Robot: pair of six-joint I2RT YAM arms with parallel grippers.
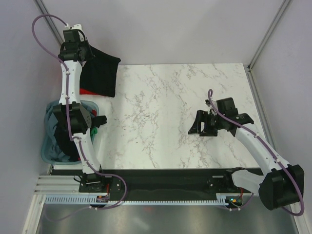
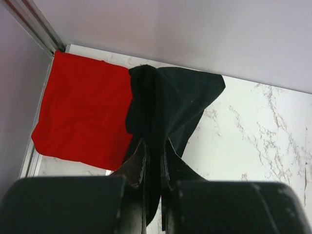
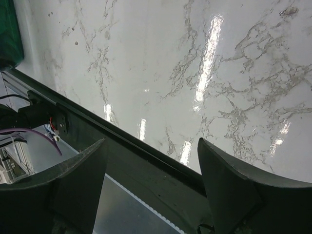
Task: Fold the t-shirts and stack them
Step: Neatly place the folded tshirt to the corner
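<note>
My left gripper (image 1: pixel 84 52) is at the far left corner of the table, shut on a black t-shirt (image 1: pixel 101 70) that hangs from it and drapes over a folded red t-shirt (image 1: pixel 86 91). In the left wrist view the black shirt (image 2: pixel 168 105) runs pinched between the fingers (image 2: pixel 137 163), and the red shirt (image 2: pixel 83 114) lies flat to its left. My right gripper (image 1: pixel 197 127) is open and empty above the right middle of the table; the right wrist view shows the table's black front rail and some marble between its fingers (image 3: pixel 229 180).
A grey-blue fabric tub (image 1: pixel 48 146) with dark and green clothes stands on the table's near left corner, under the left arm. White walls and a metal post (image 1: pixel 265 34) close in the far side. The table's black front rail (image 1: pixel 161 178) runs along the near edge.
</note>
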